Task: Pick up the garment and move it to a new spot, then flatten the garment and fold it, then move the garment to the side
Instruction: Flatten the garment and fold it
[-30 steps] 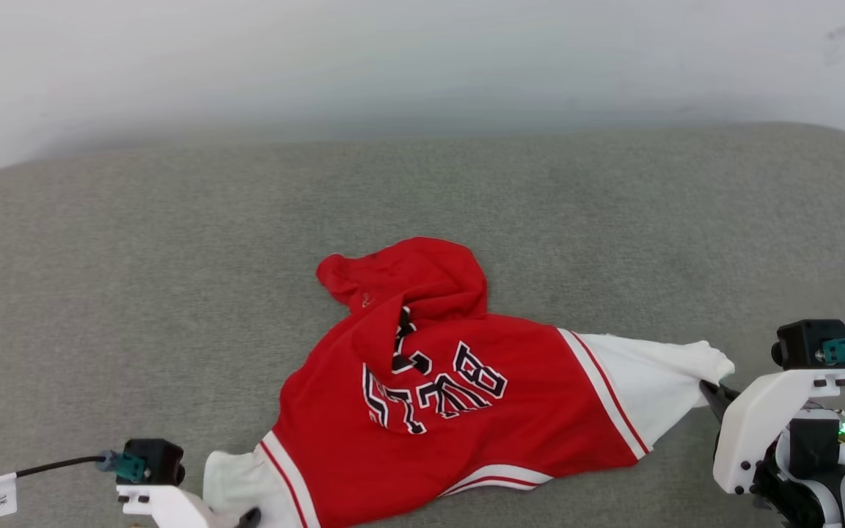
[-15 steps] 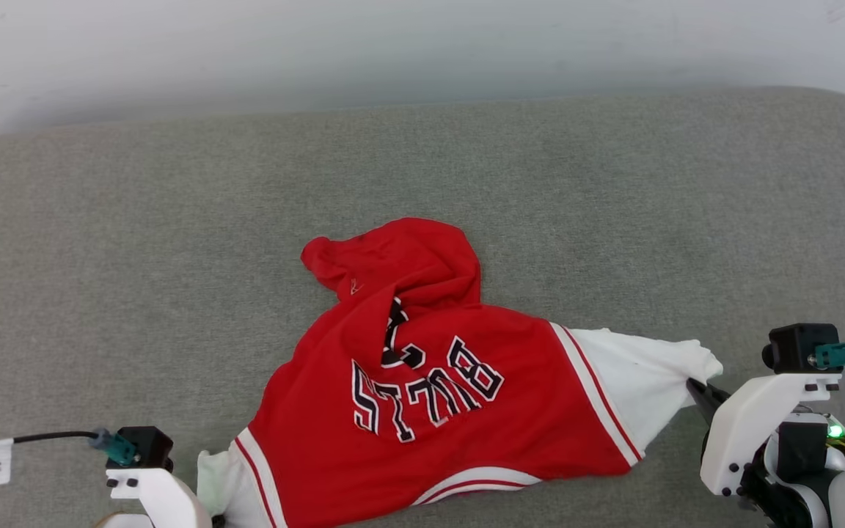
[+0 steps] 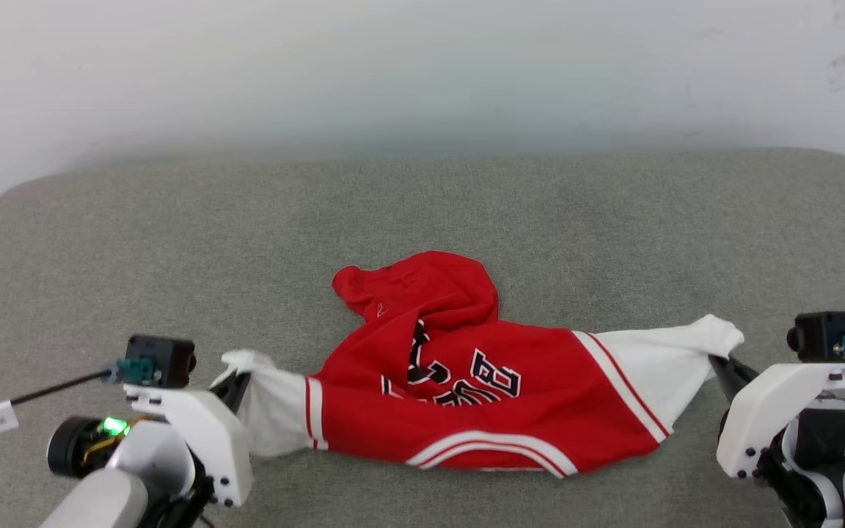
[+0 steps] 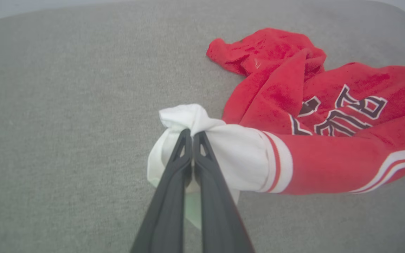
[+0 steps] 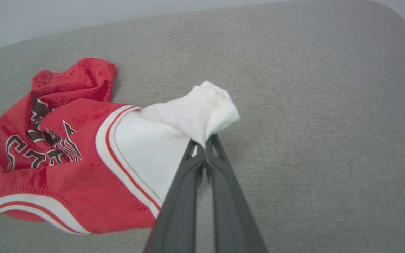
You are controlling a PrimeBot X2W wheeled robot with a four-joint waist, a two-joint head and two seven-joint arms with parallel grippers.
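Left tool (image 4: 192, 133) clamped on left white sleeve (image 4: 223, 154), right tool (image 5: 205, 140) clamped on right white sleeve (image 5: 160, 140). Red jersey (image 3: 459, 418) lies stretched between them on the worktop (image 3: 173, 242), long axis left-right, crumpled red body bunched toward far side.

The garment (image 3: 466, 425) is red with white sleeves, red-and-white striped trim and black, white-outlined lettering; the tabletop (image 3: 422, 213) is speckled grey.

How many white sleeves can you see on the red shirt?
2, one at each end of the shirt: the left sleeve is pinched by the left tool, the right sleeve by the right tool.
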